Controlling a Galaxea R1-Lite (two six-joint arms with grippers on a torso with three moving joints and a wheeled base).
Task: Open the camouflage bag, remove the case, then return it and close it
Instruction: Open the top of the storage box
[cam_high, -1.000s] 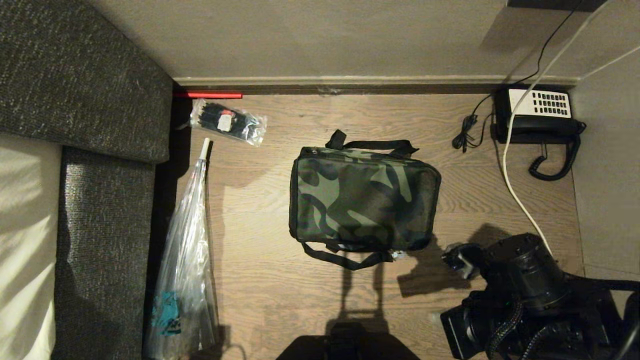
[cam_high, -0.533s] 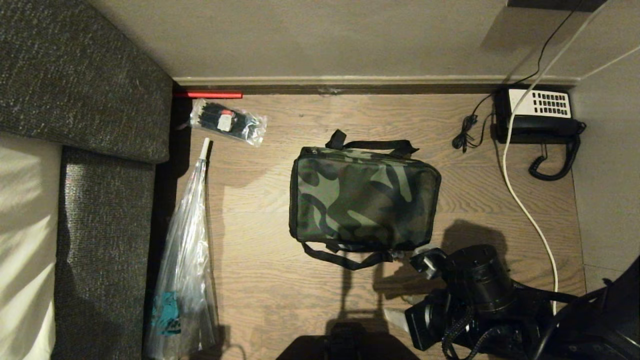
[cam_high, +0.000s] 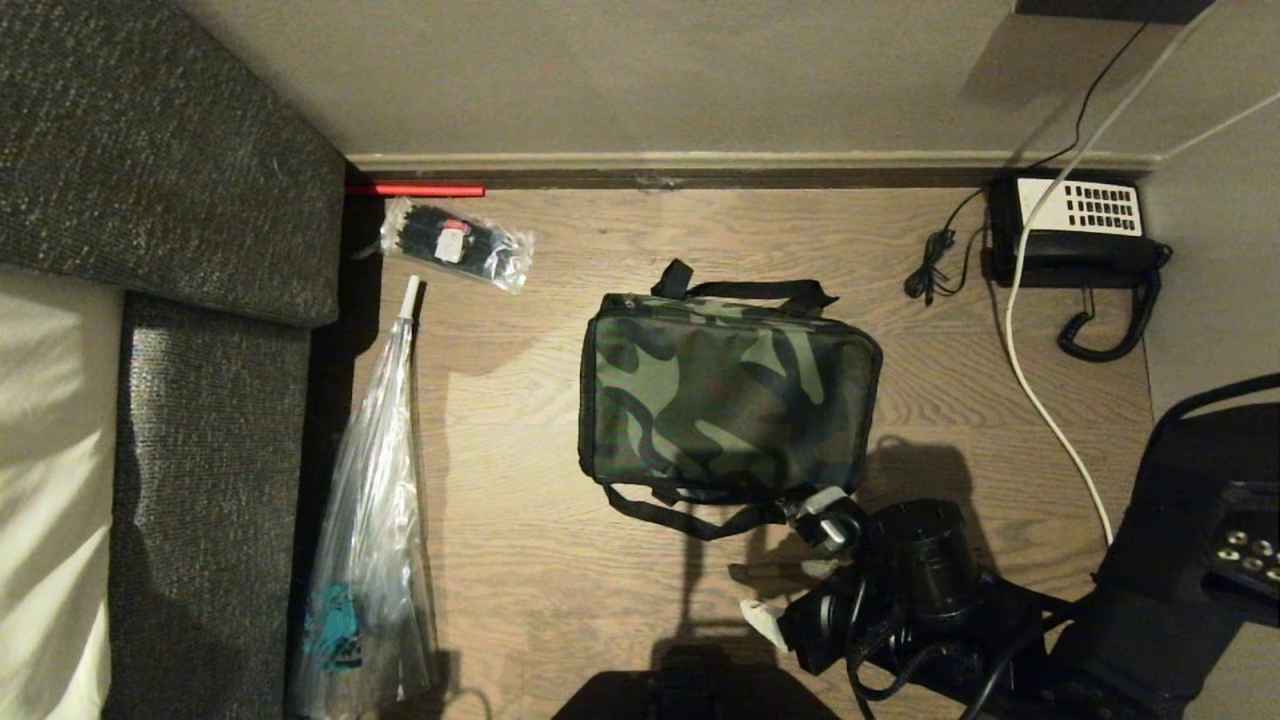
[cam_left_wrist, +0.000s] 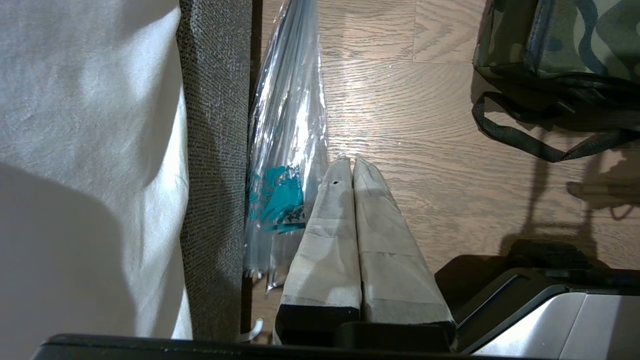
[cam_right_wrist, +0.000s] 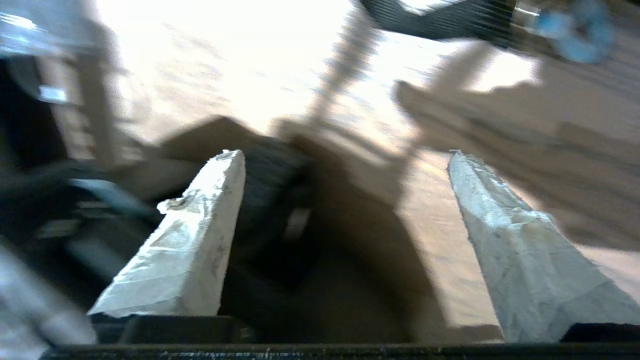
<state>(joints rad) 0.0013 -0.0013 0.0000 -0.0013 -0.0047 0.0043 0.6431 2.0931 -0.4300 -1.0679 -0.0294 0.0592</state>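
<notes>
Wood-plank floor | closed green-black camouflage fabric bag centre | my right gripper at its 5 o'clock, fingers spread, empty | left gripper pressed together.

Room's looking dim and warm-toned, w/ the brightest light falling on the pale cushion at the left, while the camouflage bag is sitting in murky half-light and the robot's arm is throwing soft dark shadows across the wood floor just below it. In the left wrist view things are staying sharp, w/ glare shining off the clear plastic umbrella and a pale sheen on the boards. Right wrist view is smearing badly w/ motion blur, floor blowing out to near-white up top, only the pale fingers reading fairly clearly.
</notes>
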